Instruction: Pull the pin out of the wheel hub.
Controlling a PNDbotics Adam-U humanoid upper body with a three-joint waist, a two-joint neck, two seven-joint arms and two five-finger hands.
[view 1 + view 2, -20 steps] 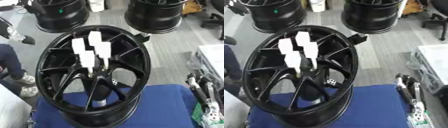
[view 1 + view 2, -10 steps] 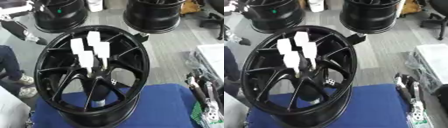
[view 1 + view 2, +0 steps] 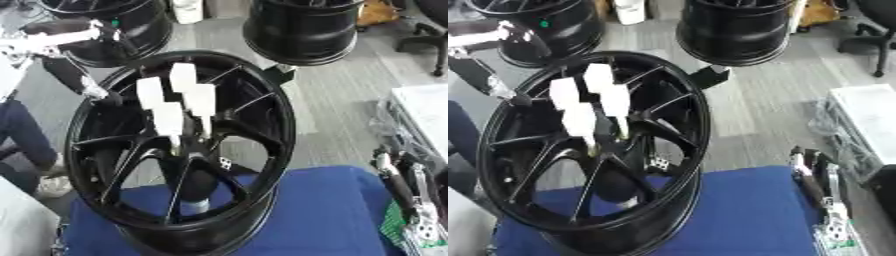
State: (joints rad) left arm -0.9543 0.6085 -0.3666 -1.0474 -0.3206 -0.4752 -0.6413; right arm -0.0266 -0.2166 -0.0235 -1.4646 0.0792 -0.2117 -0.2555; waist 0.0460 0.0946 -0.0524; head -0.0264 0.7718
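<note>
Four white-headed pins (image 3: pixel 183 99) are sitting in a tight cluster in the upper middle of the wheel (image 3: pixel 262 125), their blocky white heads standing out toward the camera and their thin stems running down toward the hub (image 3: pixel 191 150); how deep the stems are seated cannot be told. One head is sitting highest, two are flanking it just below, and the fourth is hanging lowest, nearest the hub. The black spokes are fanning out from the hub to the rim, and a small white tag with dark dots (image 3: pixel 225 162) is showing just right of the hub. The wheel is lying face up, with its lower rim resting on the blue cloth (image 3: pixel 324 215) that is covering the counter. Nothing is touching the pins. The right robot hand (image 3: pixel 401 192) is hovering idle near the lower right corner, well apart from the wheel, its fingers reaching up and relaxed, holding nothing. Beyond the counter, two more black wheels (image 3: pixel 732 27) are standing on the grey floor (image 3: pixel 337 105), and a white box (image 3: pixel 868 112) is sitting at the right edge.
</note>
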